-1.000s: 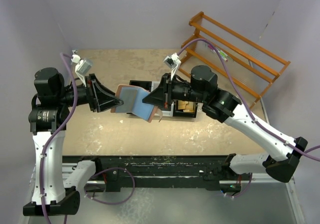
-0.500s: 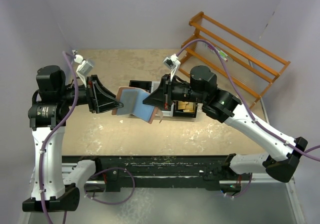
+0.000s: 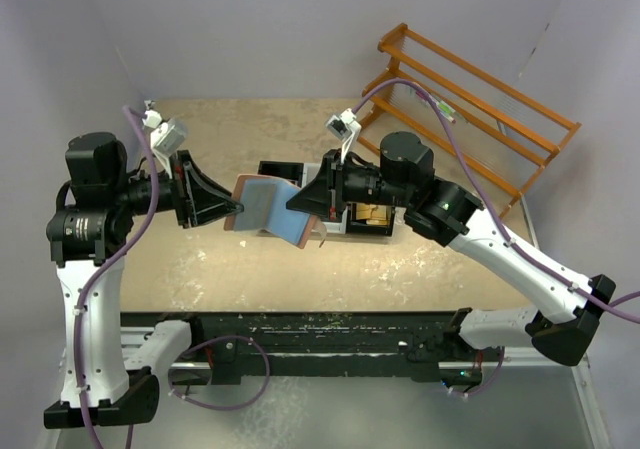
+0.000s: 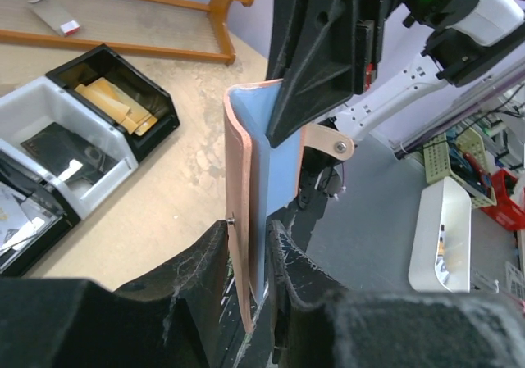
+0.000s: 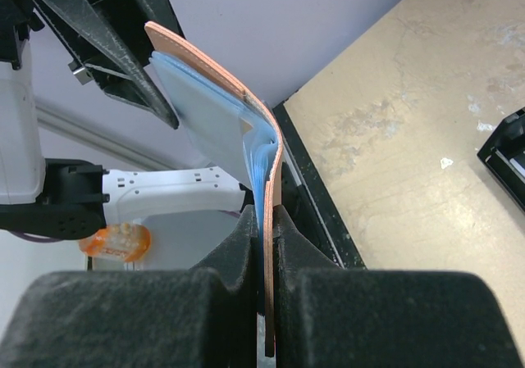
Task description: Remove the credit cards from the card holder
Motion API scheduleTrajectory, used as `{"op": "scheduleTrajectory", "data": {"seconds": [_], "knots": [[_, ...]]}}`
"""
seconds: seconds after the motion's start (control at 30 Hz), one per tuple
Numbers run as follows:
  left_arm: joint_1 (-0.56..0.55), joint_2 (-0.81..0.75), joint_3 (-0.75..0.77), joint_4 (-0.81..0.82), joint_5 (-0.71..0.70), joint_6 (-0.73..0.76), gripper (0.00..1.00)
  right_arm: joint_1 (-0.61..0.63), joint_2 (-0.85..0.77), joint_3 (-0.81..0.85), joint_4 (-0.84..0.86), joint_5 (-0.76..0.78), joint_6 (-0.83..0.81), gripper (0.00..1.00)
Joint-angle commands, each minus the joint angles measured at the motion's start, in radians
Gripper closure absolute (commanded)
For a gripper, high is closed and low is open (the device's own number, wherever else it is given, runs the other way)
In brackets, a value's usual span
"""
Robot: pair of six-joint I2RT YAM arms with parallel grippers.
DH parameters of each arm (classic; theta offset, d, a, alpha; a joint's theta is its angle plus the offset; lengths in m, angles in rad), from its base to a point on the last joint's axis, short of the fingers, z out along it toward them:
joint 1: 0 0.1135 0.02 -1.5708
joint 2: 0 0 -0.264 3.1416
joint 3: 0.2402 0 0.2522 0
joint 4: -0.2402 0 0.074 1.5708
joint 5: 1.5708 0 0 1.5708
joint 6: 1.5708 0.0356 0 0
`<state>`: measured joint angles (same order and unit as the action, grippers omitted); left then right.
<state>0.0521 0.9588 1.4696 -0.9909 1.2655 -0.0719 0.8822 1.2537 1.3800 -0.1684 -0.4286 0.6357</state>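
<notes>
**Card holder spread open in the air, cards not yet out**

We have the card holder point(image 3: 268, 209) lifted off the surface point(image 3: 400, 269), hanging between the two arms with its light blue lining turned upward. The right gripper point(image 3: 292, 201) has its fingers pressed together on one flap, pinching leather and lining. The left gripper point(image 3: 238, 207) has a finger on each side of the other flap's edge with little room to spare; we cannot tell whether they grip it.

We judge this to be the opening step, before any card is drawn. The right wrist view shows a pale grey panel point(image 5: 197, 106) against the lining, possibly a card in its slot. Next, one arm must hold the holder alone while the other lets go and takes a card's exposed edge.
</notes>
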Motion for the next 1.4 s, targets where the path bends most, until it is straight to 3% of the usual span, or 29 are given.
{"op": "scheduleTrajectory", "data": {"seconds": [0.0,0.13,0.43,0.67,1.07,1.37], "knots": [[0.003,-0.020,-0.023,0.051,-0.046,0.018,0.70,-0.002,-0.031,0.032,0.059,0.009,0.001,1.00],[0.002,-0.047,-0.059,0.115,-0.067,-0.021,0.69,-0.002,-0.024,0.037,0.076,0.018,-0.001,1.00],[0.003,-0.058,-0.063,0.067,-0.215,0.067,0.73,-0.002,-0.028,0.034,0.087,0.012,0.004,1.00],[0.002,-0.060,-0.096,0.110,-0.112,0.016,0.71,-0.002,-0.026,0.028,0.115,-0.017,-0.002,1.00],[0.002,-0.061,-0.115,0.149,-0.097,-0.010,0.71,0.000,-0.028,0.010,0.177,-0.093,0.014,1.00],[0.002,-0.079,-0.211,0.395,0.087,-0.284,0.70,0.003,-0.008,-0.004,0.209,-0.123,0.030,1.00]]}}
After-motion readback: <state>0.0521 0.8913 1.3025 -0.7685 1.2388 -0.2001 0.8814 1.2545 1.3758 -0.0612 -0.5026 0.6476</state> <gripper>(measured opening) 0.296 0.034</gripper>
